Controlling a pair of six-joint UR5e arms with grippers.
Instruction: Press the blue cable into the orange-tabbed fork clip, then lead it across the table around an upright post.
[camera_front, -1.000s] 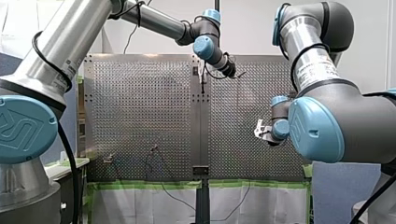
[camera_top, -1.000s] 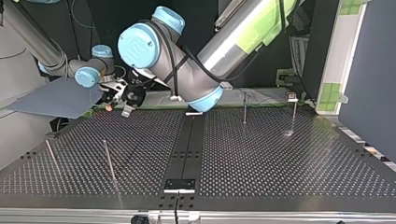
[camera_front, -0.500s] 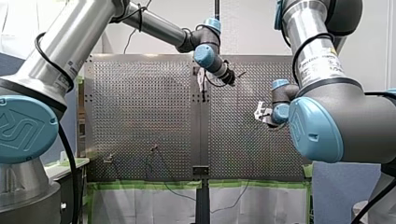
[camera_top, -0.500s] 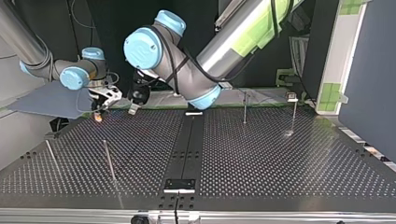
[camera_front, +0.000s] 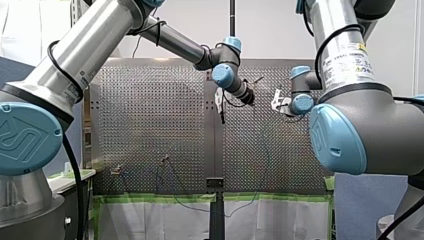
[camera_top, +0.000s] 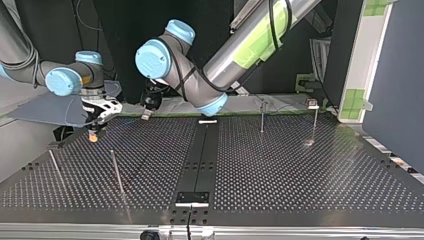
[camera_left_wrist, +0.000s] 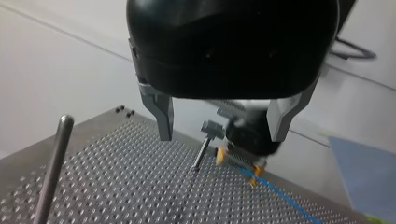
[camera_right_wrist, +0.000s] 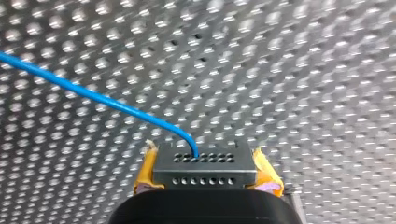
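My right fingers (camera_right_wrist: 145, 173) pinch the blue cable (camera_right_wrist: 93, 96), left fingers (camera_left_wrist: 163, 116) spread empty; seating and routing both look undone.

- Front view: bright, even; glare streaks on my left arm (camera_front: 90, 47).
- Top view: dim, black bg; pale sheen on table (camera_top: 300, 175) by post (camera_top: 314, 122).
- Right wrist view: hard glints round holes; cable (camera_right_wrist: 93, 95) well lit.
- Left wrist view: my left gripper (camera_left_wrist: 221, 135) shadowed.

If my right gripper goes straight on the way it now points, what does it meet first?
Most likely the perforated table. My right gripper, shut on the blue cable, points at it; no post or clip lies ahead, though the gap is hard to judge.
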